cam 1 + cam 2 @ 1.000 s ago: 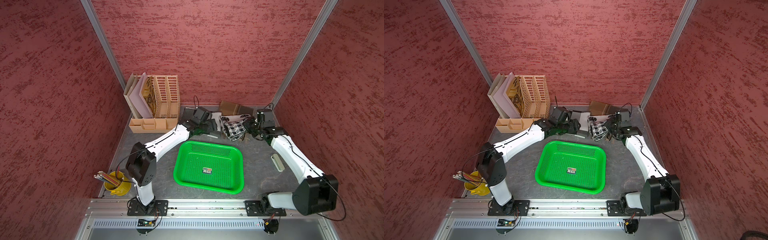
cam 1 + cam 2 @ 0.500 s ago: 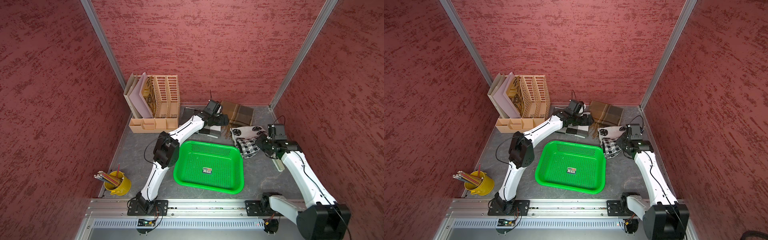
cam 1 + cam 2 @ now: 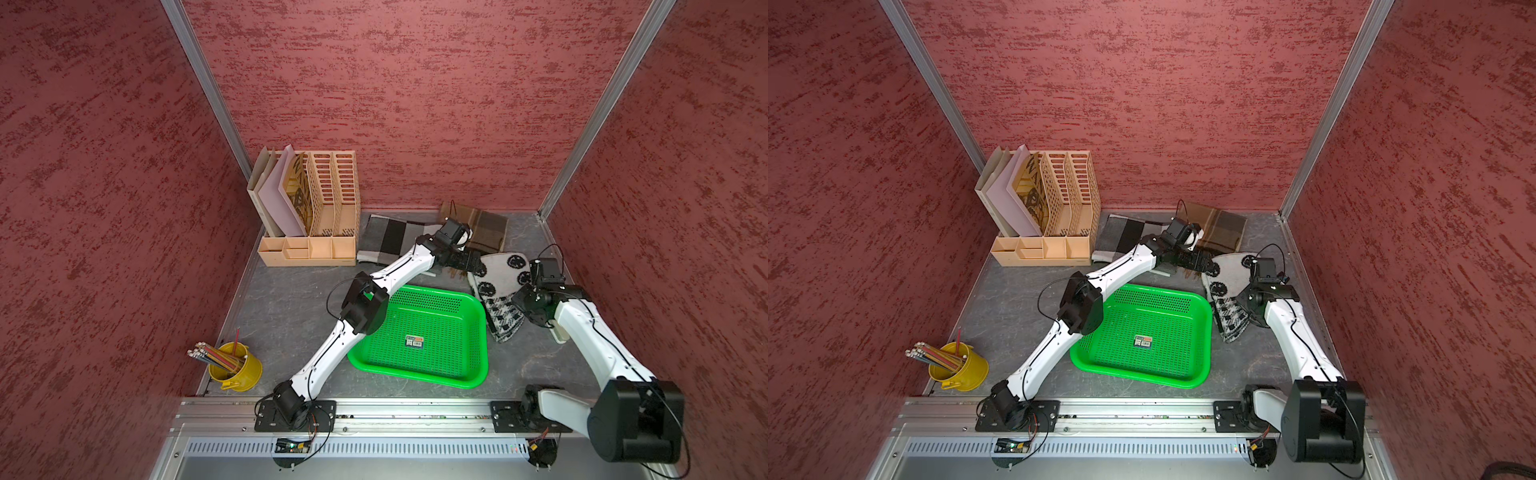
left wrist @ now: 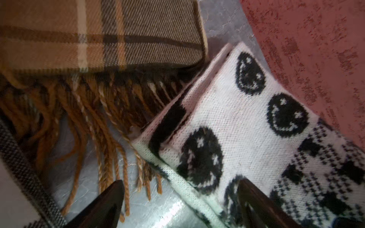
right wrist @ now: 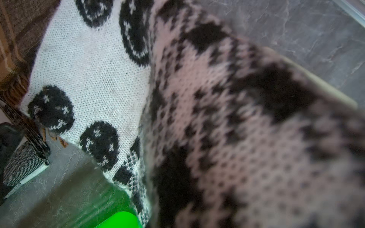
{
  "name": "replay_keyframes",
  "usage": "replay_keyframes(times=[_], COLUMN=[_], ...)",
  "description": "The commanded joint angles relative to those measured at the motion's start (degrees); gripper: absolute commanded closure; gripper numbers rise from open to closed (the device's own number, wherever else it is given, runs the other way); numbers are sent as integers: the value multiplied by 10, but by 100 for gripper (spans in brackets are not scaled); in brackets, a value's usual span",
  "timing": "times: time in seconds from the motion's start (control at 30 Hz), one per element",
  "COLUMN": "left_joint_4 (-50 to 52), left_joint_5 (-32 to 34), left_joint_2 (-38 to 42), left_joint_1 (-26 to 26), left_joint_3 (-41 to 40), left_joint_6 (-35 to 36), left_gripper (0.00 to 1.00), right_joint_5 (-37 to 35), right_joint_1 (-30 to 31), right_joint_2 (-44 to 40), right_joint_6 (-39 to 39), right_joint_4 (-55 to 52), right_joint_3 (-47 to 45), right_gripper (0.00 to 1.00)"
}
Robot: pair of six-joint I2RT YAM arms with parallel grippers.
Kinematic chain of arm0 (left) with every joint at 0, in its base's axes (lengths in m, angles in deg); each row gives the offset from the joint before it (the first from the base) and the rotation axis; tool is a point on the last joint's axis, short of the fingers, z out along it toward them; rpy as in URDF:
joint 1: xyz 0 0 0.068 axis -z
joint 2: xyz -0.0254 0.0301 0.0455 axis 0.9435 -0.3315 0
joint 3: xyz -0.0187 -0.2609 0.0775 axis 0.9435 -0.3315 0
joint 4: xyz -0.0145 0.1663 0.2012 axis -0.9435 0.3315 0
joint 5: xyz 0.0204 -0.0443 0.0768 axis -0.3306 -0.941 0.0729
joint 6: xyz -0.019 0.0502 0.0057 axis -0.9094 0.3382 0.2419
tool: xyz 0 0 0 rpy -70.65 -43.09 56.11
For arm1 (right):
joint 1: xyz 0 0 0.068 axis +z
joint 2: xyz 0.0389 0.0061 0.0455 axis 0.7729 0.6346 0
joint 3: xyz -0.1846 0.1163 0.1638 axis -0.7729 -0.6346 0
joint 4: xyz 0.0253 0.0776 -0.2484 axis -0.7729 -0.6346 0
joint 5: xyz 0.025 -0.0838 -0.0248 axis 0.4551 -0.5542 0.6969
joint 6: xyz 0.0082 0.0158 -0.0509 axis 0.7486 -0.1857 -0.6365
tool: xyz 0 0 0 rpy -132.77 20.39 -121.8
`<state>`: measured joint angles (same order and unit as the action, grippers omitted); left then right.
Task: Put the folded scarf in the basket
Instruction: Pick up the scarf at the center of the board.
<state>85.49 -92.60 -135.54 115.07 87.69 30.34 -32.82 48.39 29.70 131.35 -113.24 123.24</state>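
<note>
The folded scarf [image 3: 498, 286] [image 3: 1227, 286], white knit with black smiley faces, lies on the table just right of the green basket [image 3: 432, 303] [image 3: 1142, 316]. Its near end hangs lifted at my right gripper [image 3: 520, 305] [image 3: 1246, 301], which is shut on it. In the right wrist view the scarf [image 5: 94, 69] fills the picture and hides the fingers, and a basket corner [image 5: 118, 219] shows. My left gripper [image 3: 471, 264] [image 4: 179, 183] stands open over the scarf's [image 4: 237, 128] far corner, one finger above the knit, one above the table.
A brown plaid scarf [image 3: 482, 228] [image 4: 98, 39] with fringe and a grey-black checked scarf [image 3: 390, 237] lie along the back wall. A beige file organiser [image 3: 320, 208] stands back left, and a yellow pencil cup [image 3: 237, 365] front left. A small white object [image 3: 559, 332] lies under my right arm.
My right gripper has dragged the smiley scarf forward and right, beside the basket. My left arm has swung right from the checked scarf to the smiley scarf's far corner.
</note>
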Motion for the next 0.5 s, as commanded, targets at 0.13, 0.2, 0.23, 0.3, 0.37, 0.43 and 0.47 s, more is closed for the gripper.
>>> replay_keyframes(times=[0.13,0.2,0.23,0.3,0.37,0.43,0.47], left_joint_4=[-17,-28,-33,-46,-60,-73,-78], left_joint_5=[-12,-14,-16,-21,-29,-35,-37], left_joint_2=[-29,-35,-38,-41,-43,-47,-49], left_joint_1=[-5,-6,-6,-6,-5,-5,-4], left_joint_3=[14,14,14,14,14,14,14], left_joint_6=[0,-11,-16,-25,-34,-45,-49], left_gripper=[14,16,16,18,22,25,27], right_joint_5=[-22,-21,-20,-19,-16,-14,-14], right_joint_1=[-5,-5,-5,-5,-5,-5,-5], right_joint_2=[-2,-2,-3,-6,-7,-5,-4], right_joint_6=[-1,-3,-4,-3,-3,-2,-2], right_joint_4=[30,31,31,33,36,37,37], right_joint_3=[-1,-4,-6,-10,-12,-11,-10], right_gripper=[100,100,100,100,100,100,100])
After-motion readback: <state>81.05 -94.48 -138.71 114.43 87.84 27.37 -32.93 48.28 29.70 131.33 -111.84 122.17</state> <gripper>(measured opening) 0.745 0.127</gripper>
